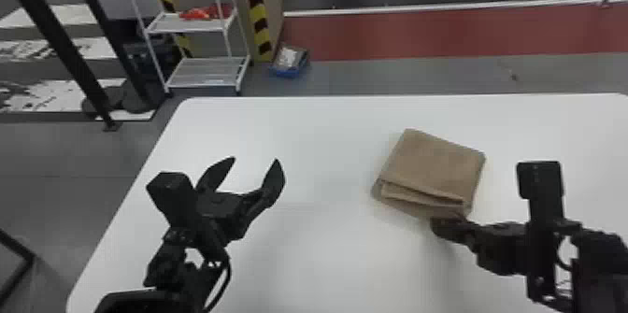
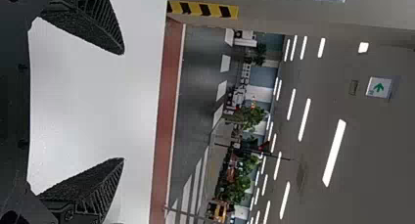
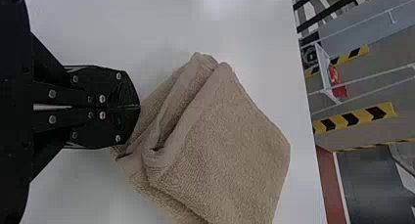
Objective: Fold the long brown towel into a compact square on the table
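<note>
L hand: mine, L side, lower left of head view (image 1: pixel 255 160); fingers spread wide, tips well apart, empty, poised above the table top.
L hand, wrist view: my same L hand (image 2: pixel 122 106) w/ both ribbed fingers parted, bare white table btwn them.
R hand: mine, R side, lower right of head view (image 1: pixel 441 227); tips at the towel's lower edge, near its lower right corner.
R hand, wrist view: my R hand (image 3: pixel 139 106), fingers brought together, tips meeting right at the cloth; whether a bit of it is pinched btwn them, I can't tell.
Towel: brown towel (image 1: pixel 432 167), right of ctr. in head view; folded to a thick, approx. square packet, lying slightly askew on the table. Stacked layers show along its lower edge, incl. a narrow inner fold.
Table: white table (image 1: pixel 327 251), rounded corners, spanning ctr. & lower part of head view, under both my hands.
Background, upper left: white rack (image 1: pixel 201 78) w/ red item (image 1: pixel 201 13) on its upper shelf; yellow-&-black striped post (image 1: pixel 256 13) just beside it; blue tray (image 1: pixel 287 71) on the floor near the post's foot.
</note>
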Controlling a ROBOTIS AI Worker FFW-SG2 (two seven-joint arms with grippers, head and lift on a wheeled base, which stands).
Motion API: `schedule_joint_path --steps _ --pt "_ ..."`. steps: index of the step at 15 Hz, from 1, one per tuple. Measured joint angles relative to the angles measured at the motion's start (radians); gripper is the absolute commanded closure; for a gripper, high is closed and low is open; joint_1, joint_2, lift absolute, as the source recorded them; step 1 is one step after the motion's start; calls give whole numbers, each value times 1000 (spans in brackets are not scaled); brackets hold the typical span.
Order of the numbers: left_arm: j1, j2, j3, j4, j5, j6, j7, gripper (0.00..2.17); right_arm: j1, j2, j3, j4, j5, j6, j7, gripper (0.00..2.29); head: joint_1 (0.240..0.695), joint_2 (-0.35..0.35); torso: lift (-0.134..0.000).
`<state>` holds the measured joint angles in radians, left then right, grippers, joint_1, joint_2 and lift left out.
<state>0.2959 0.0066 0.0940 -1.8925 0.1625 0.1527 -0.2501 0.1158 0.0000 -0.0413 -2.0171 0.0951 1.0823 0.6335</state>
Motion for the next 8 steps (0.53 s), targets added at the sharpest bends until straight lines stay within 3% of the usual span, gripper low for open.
schedule_joint_path --steps 8 --pt "-7 0 0 9 0 0 0 103 -96 0 -138 45 10 0 1 2020 695 13 -123"
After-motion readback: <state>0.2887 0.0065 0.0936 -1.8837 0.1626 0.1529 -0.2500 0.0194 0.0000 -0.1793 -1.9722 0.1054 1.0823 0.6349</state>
